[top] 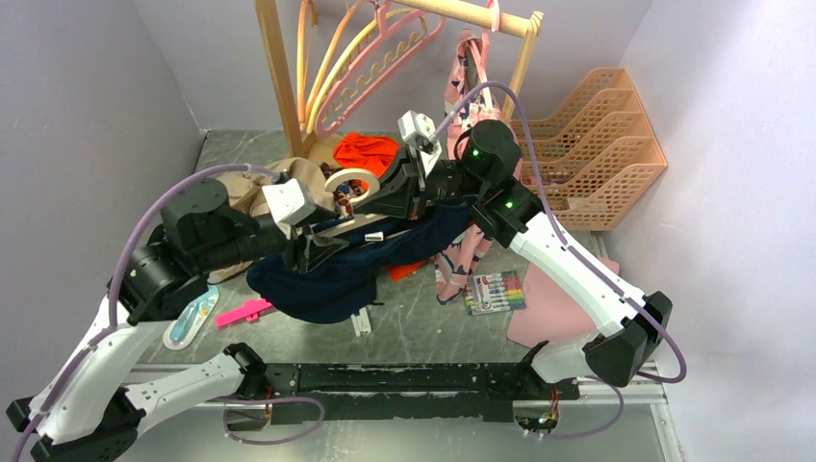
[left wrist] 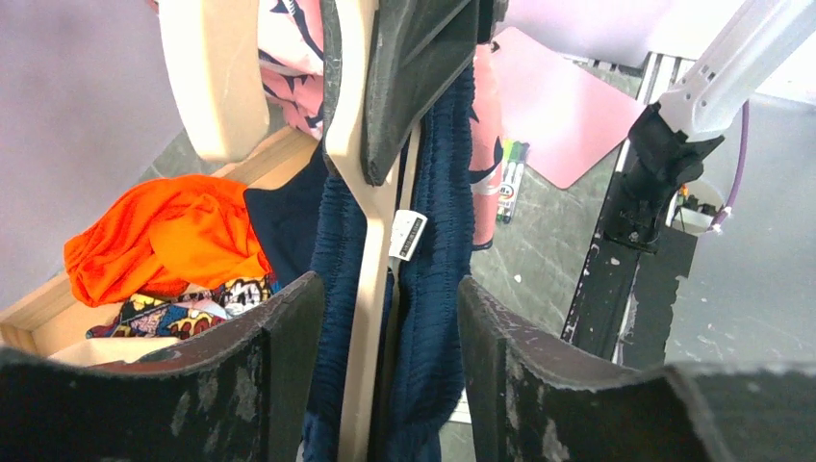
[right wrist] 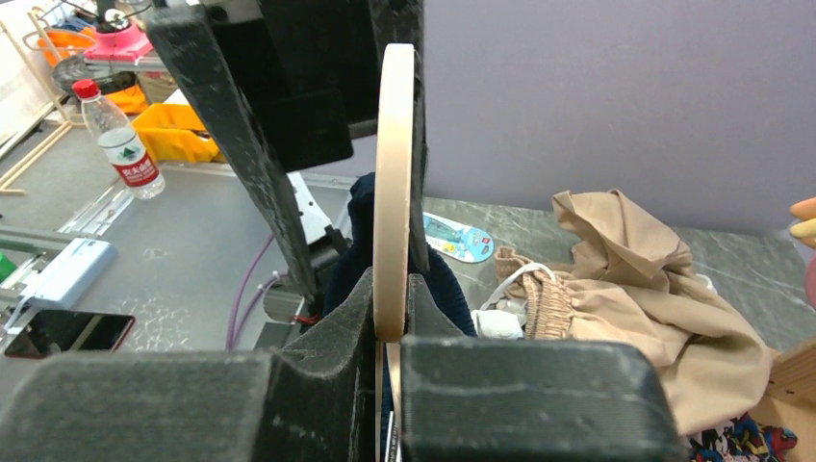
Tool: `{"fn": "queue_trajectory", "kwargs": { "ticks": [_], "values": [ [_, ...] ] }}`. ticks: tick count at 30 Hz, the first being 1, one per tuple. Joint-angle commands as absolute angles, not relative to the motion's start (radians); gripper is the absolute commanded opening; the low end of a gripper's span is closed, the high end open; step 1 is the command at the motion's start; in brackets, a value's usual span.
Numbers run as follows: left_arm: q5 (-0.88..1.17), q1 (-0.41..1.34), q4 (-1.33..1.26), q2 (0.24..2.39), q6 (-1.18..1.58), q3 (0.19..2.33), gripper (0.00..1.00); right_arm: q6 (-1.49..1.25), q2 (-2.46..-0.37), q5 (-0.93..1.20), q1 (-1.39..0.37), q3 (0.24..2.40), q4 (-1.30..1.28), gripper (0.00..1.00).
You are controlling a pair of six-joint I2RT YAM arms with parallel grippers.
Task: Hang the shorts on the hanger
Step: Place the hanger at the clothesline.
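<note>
The shorts (top: 322, 279) hang draped over the hanger (right wrist: 395, 173), above the centre of the table (top: 423, 318). The right gripper (right wrist: 390, 308) is clenched on the hanger's flat body. The left gripper (left wrist: 385, 298) is released, with its fingers (left wrist: 289, 327) straddling the hanger and shorts. A tan garment (right wrist: 625, 279) lies far left. A marker set (top: 496, 292) lies to the right.

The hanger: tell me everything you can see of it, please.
The hanger is pale cream, wood-like, flat and smooth, with a thick rounded hook of the same colour. It is held above the table by the right pincer, which is shut on it near the hook. Navy shorts hang over it, with fabric on both sides of one arm. The left pincer stands open around that arm and fabric, apparently not gripping.
</note>
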State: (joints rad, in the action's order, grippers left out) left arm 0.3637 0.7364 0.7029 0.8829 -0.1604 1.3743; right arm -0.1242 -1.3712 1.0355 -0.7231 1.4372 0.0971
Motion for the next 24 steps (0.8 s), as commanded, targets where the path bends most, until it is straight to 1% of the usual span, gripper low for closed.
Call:
{"fn": "queue_trajectory", "kwargs": {
  "ticks": [1, 4, 9, 24],
  "values": [
    [0.368, 0.735, 0.695, 0.847, -0.164, 1.399, 0.6, -0.103, -1.339, 1.003, -0.724, 1.443, 0.112, 0.0],
    [0.374, 0.733, 0.738, 0.846, -0.179, 1.408, 0.63, -0.105, -1.338, 1.006, -0.724, 1.44, 0.12, 0.0],
    [0.359, 0.734, 0.78, 0.85, -0.21, 1.408, 0.65, -0.114, -1.339, 1.019, -0.723, 1.439, 0.137, 0.0],
    [0.359, 0.736, 0.793, 0.896, -0.28, 1.391, 0.64, -0.163, -1.317, 1.113, -0.723, 1.43, 0.193, 0.0]
  ]
}}
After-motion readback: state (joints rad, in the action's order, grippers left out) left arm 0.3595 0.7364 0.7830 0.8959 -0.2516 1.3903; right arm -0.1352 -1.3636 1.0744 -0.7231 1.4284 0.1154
